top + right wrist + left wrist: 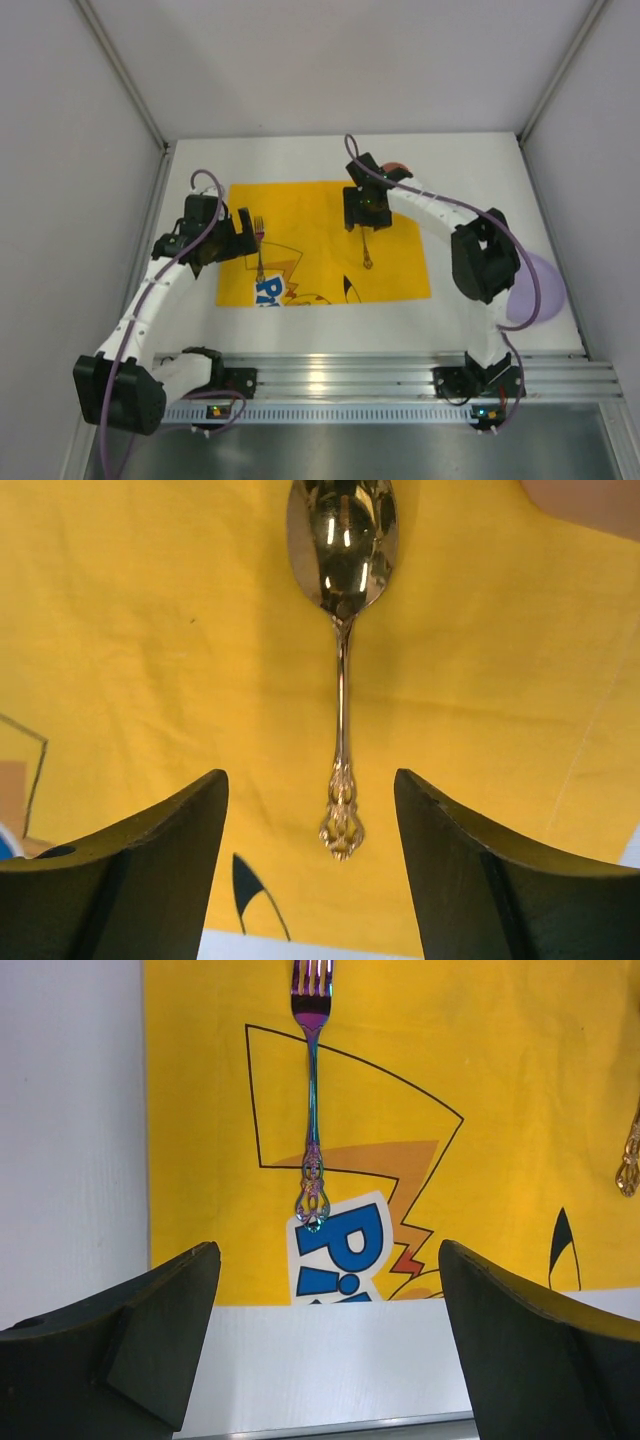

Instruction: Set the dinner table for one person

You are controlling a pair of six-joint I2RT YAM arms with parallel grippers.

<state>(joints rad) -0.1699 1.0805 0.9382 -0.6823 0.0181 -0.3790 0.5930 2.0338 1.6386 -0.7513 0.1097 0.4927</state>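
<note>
Two hazards stand out. On the white dinner table [480, 170] lies a yellow printed placemat [310, 210], loose cloth that a dragging finger could bunch. A lavender plate [552, 290] sits well apart at the table's right edge, partly under the right arm, where a careless swing might push it off. The left gripper [328, 1260] and right gripper [310, 780] hang released and empty above the fork [312, 1110] and spoon [342, 545], both on the mat, and an incoming plate could land on either.
</note>
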